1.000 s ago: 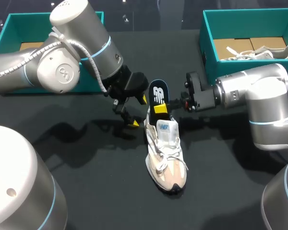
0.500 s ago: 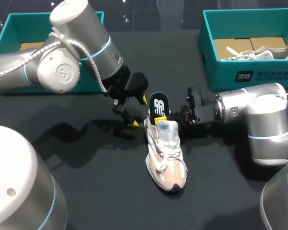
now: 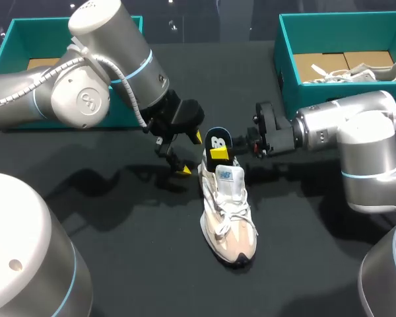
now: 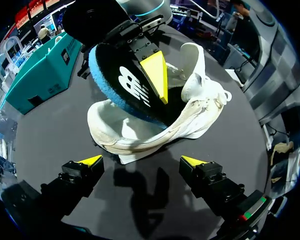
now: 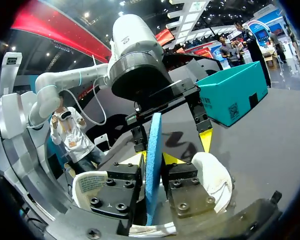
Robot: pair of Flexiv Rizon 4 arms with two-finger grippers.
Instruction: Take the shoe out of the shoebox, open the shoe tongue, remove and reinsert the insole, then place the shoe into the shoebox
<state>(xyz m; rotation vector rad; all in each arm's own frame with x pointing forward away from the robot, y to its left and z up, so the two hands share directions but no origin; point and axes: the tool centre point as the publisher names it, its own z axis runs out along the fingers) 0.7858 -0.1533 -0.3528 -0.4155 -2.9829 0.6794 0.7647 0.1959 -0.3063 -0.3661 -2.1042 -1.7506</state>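
While the white shoe point(image 3: 228, 212) lies on its sole near the middle of the black table point(image 3: 105, 218), toe toward the robot, the right gripper point(image 3: 219, 152) is clamped on the insole point(image 3: 216, 139), one finger on each face.

Insole: stands on edge, lower end down in the shoe's heel opening, upper part sticking out above the collar.

Right wrist view: blue edge of the insole point(image 5: 152, 150) is pinched between that gripper's point(image 5: 152, 172) two fingers. The shoe point(image 5: 213, 176) sits under and beside them.

Left gripper point(image 3: 187, 154): fingers spread wide, holding nothing, just beside the heel of the shoe; no contact seen.

Left wrist view: the left gripper point(image 4: 141, 161) has its tips well apart over bare table. The shoe point(image 4: 200, 107) lies ahead of them, and the insole point(image 4: 121, 85) rises from it with the right gripper's yellow finger point(image 4: 155, 75) across its black printed face.

Right-hand shoebox point(image 3: 285, 72), teal, at the back of the table, holds a second shoe point(image 3: 356, 71). Left-hand shoebox point(image 3: 6, 46), also teal, at the back left.
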